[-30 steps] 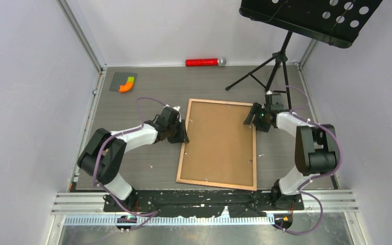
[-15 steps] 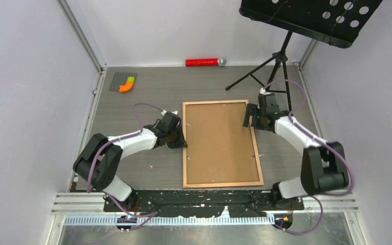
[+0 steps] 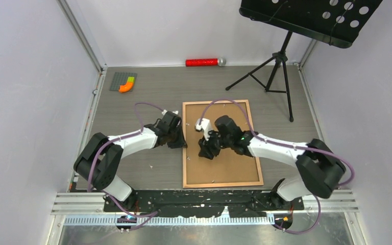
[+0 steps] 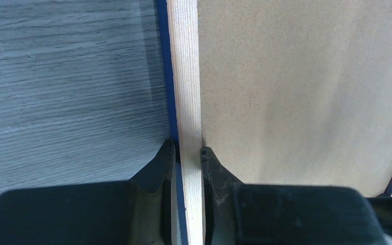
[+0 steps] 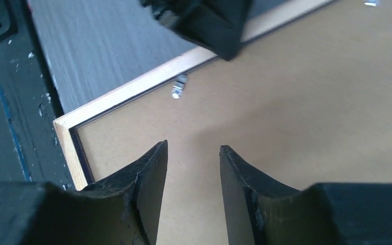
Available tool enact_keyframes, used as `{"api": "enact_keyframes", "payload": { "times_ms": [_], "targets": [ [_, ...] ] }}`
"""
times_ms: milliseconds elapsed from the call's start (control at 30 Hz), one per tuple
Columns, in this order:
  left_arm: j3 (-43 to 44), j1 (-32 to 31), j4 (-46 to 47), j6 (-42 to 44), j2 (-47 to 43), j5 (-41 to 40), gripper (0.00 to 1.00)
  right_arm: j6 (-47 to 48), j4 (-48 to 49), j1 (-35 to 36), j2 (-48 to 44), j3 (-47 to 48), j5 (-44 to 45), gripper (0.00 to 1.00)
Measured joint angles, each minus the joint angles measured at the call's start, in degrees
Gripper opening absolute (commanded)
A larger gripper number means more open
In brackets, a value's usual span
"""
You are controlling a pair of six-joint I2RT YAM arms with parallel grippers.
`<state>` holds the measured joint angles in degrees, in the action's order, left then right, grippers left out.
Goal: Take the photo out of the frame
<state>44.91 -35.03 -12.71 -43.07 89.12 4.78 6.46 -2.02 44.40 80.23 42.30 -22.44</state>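
Top view: my left gripper (image 3: 179, 141) pinches the frame (image 3: 185, 171) by one rail, with the right gripper (image 3: 204, 151) narrowly parted over the backing board (image 3: 222, 171) — photo unseen, presumably beneath. Left wrist: that thin pinch could slip under a tug. Right wrist: a metal tab (image 5: 178, 86) sits just ahead — prying past it could crack the board.

Pale grey walls (image 3: 30, 76) are closing in the dark wood-grain desk (image 3: 132, 107) on three sides. A black music stand (image 3: 296, 20) is standing on its tripod at the far right corner. A red glittery tube (image 3: 202, 62) is lying along the far wall. A grey plate (image 3: 117, 79) with an orange block (image 3: 126, 88) is resting at the far left.
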Motion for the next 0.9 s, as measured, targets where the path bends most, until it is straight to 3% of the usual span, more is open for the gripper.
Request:
{"api": "enact_keyframes", "payload": {
  "times_ms": [300,767,900],
  "targets": [
    [0.0,0.0,0.0,0.2,0.0,0.0,0.00,6.3,5.1,11.8,12.7,2.5,1.2,0.48],
    [0.0,0.0,-0.2,0.2,0.0,0.5,0.00,8.8,15.6,14.3,15.7,1.4,12.8,0.44],
    [0.0,0.1,-0.4,0.2,0.0,0.5,0.00,8.4,17.5,15.1,16.5,1.4,13.7,0.31]
  ]
}}
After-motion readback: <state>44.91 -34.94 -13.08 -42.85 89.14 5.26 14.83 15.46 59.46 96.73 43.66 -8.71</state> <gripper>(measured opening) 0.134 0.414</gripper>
